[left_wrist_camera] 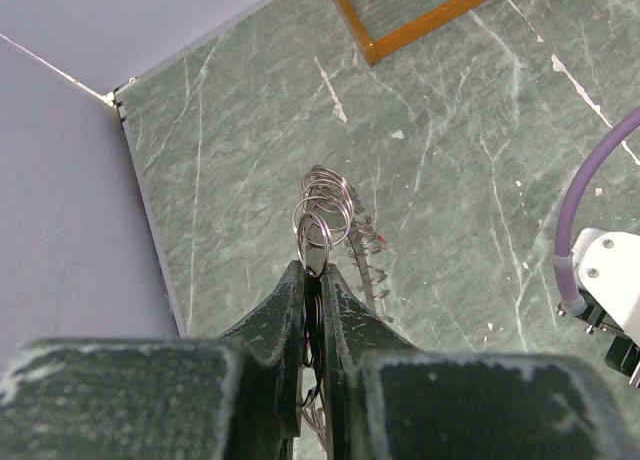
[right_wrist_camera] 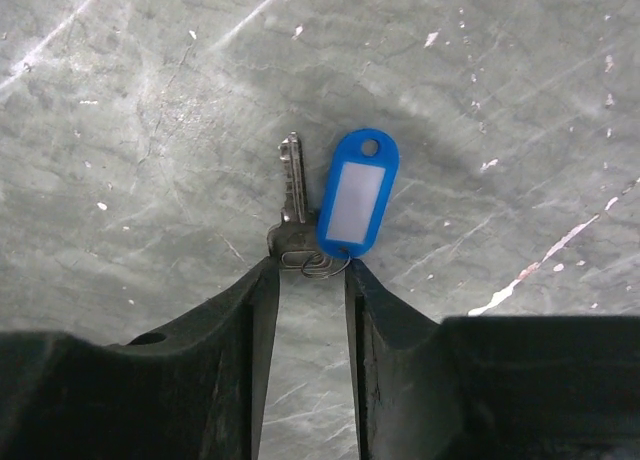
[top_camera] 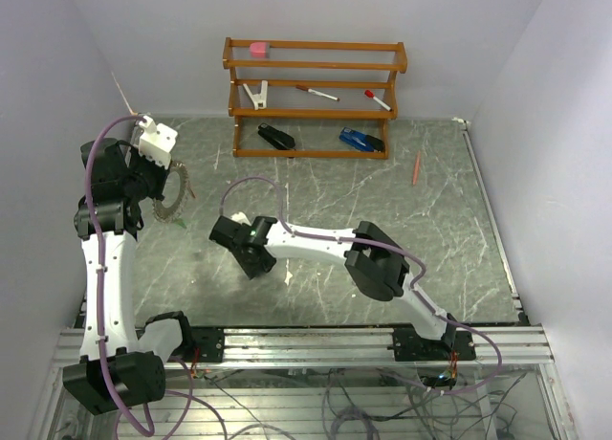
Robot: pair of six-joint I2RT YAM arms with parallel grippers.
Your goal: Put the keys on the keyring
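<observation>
Left end effector (left_wrist_camera: 315, 275) pinches the keyring (left_wrist_camera: 318, 242), held above the bench (top_camera: 382, 201) at its left side. Right end effector (right_wrist_camera: 313, 280), fingers spread, straddles one key (right_wrist_camera: 291, 200) (blue tag (right_wrist_camera: 358, 192) attached) lying flat on the bench. This key is not yet grasped or threaded.

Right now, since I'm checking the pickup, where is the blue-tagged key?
Right wrist view: the blue-tagged key lies flat on the table, directly ahead of the right claw, its bow end just inside the open jaws.

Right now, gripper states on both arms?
Left gripper: closed on the keyring.
Right gripper: open, holding nothing; a key with a blue tag lies at its fingertips.
</observation>
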